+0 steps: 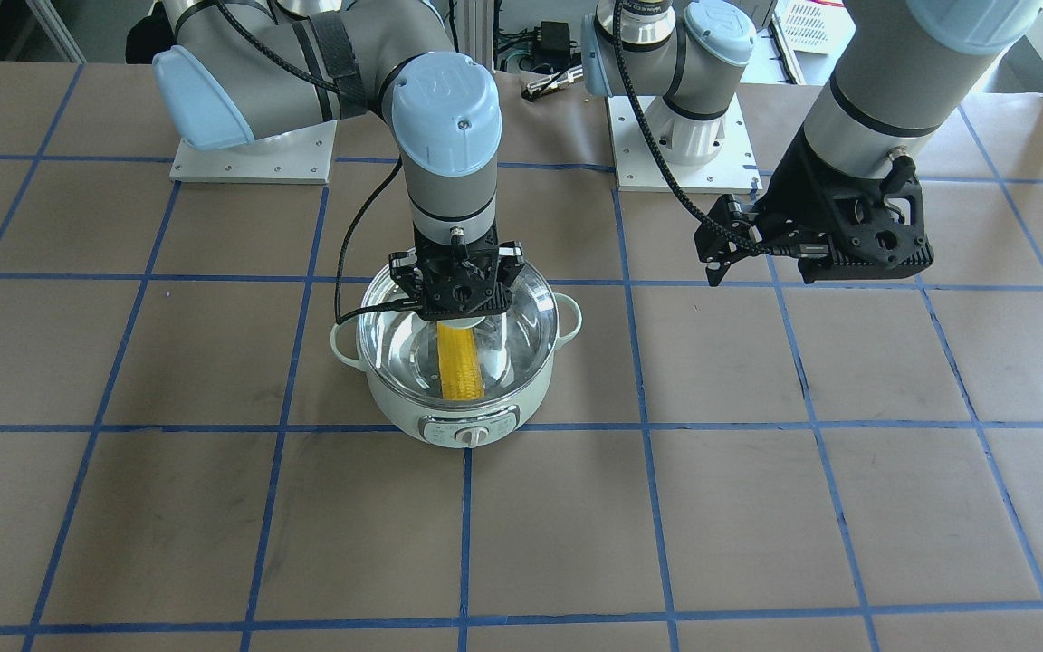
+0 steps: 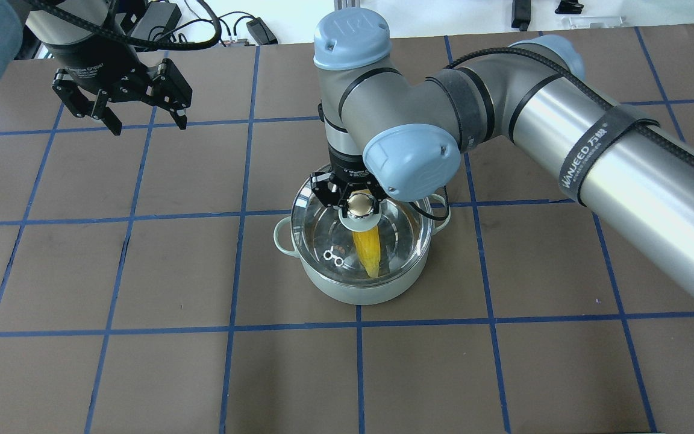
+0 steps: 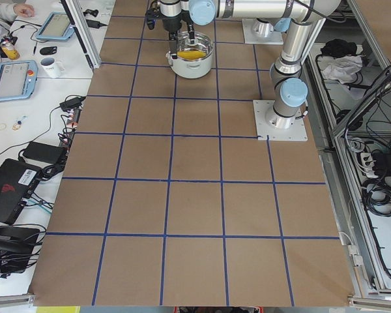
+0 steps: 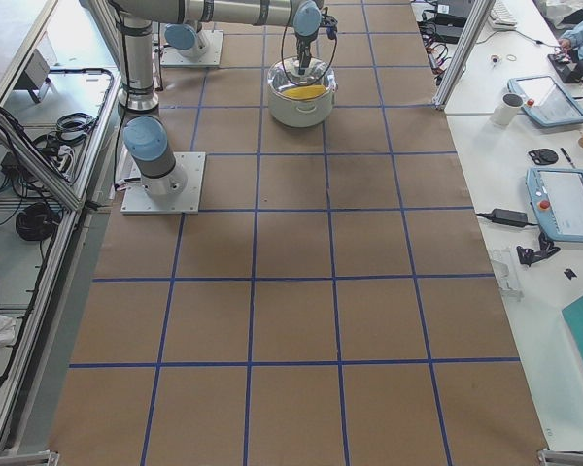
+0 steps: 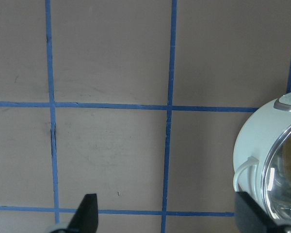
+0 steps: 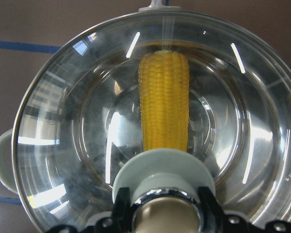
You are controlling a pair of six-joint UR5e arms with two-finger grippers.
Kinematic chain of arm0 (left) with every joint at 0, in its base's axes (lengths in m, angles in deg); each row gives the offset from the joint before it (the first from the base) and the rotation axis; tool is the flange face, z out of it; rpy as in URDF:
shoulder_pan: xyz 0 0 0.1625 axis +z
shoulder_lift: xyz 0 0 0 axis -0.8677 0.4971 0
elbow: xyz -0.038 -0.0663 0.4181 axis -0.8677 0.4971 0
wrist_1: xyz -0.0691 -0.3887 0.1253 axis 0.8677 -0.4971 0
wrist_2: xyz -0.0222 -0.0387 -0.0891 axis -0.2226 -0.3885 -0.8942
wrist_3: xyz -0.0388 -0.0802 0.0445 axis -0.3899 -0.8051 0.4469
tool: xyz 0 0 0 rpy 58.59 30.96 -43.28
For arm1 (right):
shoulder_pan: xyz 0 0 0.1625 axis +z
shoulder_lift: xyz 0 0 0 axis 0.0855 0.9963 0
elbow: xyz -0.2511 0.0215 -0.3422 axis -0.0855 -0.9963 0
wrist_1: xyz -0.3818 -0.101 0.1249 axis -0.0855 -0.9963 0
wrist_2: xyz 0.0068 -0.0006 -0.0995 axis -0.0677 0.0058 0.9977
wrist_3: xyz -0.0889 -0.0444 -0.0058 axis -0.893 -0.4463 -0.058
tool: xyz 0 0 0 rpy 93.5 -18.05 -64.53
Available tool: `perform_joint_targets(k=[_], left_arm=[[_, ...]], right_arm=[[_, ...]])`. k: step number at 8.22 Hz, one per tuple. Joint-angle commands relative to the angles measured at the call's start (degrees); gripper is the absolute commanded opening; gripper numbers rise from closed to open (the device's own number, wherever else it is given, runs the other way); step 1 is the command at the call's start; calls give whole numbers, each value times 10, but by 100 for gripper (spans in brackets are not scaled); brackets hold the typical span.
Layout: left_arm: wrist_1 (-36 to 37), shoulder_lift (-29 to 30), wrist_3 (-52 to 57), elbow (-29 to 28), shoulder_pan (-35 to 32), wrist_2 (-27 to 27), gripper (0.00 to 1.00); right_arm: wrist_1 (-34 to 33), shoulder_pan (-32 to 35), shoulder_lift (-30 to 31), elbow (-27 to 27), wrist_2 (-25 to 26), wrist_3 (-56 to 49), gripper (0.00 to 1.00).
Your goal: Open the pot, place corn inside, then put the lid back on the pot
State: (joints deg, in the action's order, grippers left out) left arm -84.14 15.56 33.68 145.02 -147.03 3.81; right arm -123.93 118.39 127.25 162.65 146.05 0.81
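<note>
Seating the round clear glass lid [image 6: 63,160] flush on the mint-green pot [image 1: 395,407], we'd release gently: right jaws clamp its knob, left jaws apart.

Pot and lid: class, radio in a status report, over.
Right gripper jaws on the lid knob, lid over the pot. Corn inside. Left gripper open, empty, off aside. No obstruction seen.

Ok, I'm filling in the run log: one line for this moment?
corn: in pot | lid: over pot | right gripper: shut on lid | left gripper: open, empty, aside
</note>
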Motion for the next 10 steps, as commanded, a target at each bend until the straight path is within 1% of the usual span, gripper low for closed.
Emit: perform_joint_targets(k=[1,8,9,10], left_arm=[[1,3,-1,-1,0,0,100],[3,4,-1,-1,0,0,100],[3,5,-1,0,1,0,100],[3,7,-1,0,0,-1,100]], right_arm=[[2,1,-1,0,-8,-1,2],[-4,1,-1,0,-7,-16,2],[-3,1,-1,0,-5,-16,5],[-3,1,-1,1,0,-23,33]])
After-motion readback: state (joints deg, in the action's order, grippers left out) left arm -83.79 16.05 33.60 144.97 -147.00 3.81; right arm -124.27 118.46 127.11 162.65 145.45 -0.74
